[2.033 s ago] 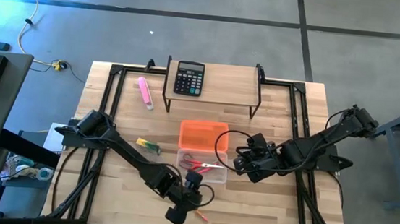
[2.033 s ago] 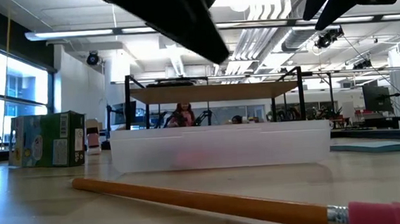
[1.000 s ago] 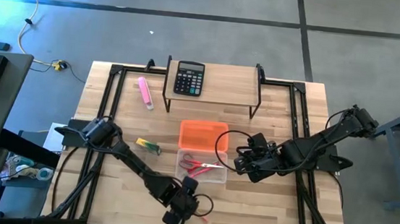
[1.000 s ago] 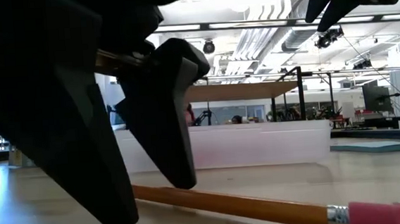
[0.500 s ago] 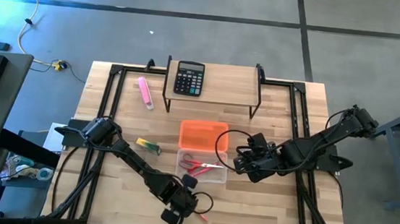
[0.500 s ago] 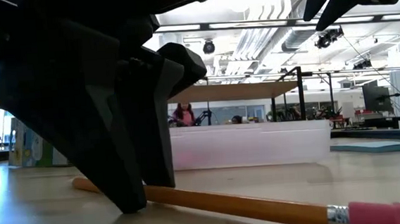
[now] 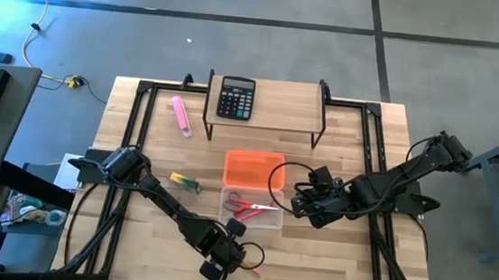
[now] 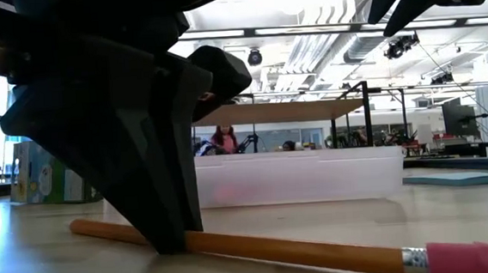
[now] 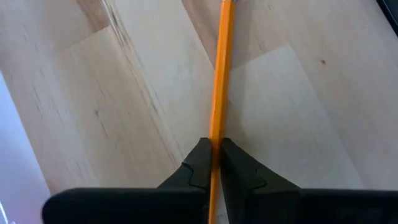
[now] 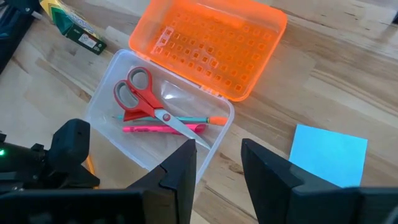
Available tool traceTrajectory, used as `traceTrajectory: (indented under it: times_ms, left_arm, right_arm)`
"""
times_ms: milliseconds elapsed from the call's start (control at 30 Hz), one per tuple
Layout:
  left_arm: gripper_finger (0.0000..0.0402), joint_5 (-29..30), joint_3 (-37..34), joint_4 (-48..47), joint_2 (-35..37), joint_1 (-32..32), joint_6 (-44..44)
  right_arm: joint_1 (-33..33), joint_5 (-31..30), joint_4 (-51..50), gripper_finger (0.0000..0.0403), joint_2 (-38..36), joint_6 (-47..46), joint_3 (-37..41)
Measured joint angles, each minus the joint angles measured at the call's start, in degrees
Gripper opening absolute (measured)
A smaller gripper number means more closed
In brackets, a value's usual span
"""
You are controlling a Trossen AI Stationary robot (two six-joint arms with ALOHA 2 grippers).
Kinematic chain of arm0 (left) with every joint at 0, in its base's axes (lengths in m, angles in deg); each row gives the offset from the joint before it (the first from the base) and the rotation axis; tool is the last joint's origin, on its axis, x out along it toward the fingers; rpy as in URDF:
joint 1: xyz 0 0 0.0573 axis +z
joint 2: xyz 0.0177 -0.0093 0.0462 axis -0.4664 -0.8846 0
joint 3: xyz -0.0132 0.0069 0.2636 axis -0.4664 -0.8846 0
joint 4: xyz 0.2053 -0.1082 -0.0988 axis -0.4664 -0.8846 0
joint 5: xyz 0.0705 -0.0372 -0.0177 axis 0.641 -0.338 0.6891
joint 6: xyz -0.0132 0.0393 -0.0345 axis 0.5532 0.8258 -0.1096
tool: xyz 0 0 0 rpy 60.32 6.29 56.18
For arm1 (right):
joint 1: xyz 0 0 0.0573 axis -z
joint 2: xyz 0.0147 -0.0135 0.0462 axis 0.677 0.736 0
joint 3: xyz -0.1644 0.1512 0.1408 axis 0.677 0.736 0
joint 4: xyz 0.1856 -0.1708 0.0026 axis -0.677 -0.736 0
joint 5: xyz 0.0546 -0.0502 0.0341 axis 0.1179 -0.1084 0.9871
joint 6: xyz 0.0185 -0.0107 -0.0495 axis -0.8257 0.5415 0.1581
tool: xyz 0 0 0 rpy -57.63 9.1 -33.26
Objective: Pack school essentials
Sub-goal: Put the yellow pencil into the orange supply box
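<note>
**— What's on the table [image 7: 330, 256], biggest things first?**

— A wooden top with a shelf [image 7: 267, 97] at the back, a calculator [image 7: 236, 97] on it, and a pink marker [image 7: 181, 115] beside it. In the middle sits the clear box [image 10: 163, 127], its orange lid [image 10: 211, 46] lying open just behind. Scissors [image 10: 148, 106], a green pencil [image 10: 186, 118] and a pink pen [image 10: 163, 129] are already in the box. A blue notepad [image 10: 329, 147] lies on the wood beside the box, and a yellow-green piece [image 7: 185, 182] lies off to the other side.

**— And your own pincers?**

— My left gripper [image 9: 212, 154] is down at the table's front edge, the fingers clenched on the orange pencil [image 9: 220, 81]. The pencil runs straight out between them. In the low view it looks as if it is lying flat on the wood, pink eraser end nearest that camera. My right gripper [image 10: 218, 163] hangs just off the right side of the box, fingers spread, holding nothing.

**— So which step is this?**

— The grasp on the pencil, I'd say. It is pinched but not lifted.

**— What does the next move call for?**

— A clean lift without the pencil swivelling in my fingers, then a carry to the box. The pencil is long, so I'd want it turned lengthwise with the box before I release, or an end may catch the wall. After that the notepad and the yellow-green piece are left.
</note>
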Motion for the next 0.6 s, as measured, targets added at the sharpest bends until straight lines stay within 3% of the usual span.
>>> traceTrajectory:
  times_ms: [600]
  left_arm:
    - [0.001, 0.7, 1.1, -0.1, 2.7, 0.1, -6.3]
  right_arm:
    - [0.0, 0.0, -0.1, 0.0117, 0.0, 0.0, 0.0]
